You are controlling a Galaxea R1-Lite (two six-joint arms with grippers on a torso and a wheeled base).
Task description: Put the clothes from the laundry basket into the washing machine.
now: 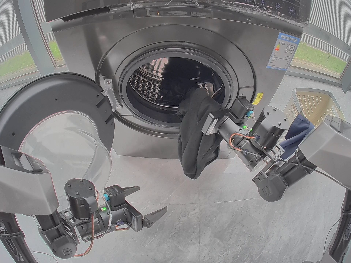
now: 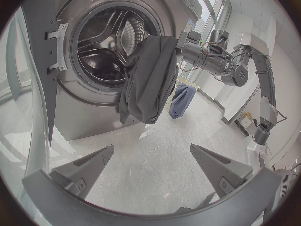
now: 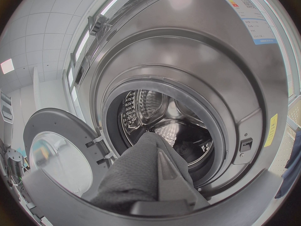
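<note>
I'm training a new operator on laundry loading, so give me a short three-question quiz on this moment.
1. True or false: the washing machine door stands open, on the robot's left.
2. What does the right gripper hold in front of the drum? A) a white towel B) a black garment C) nothing
3. Fill in: the left gripper, low above the floor, has its jaws ____.
Key: 1 true; 2 B; 3 open.
</note>
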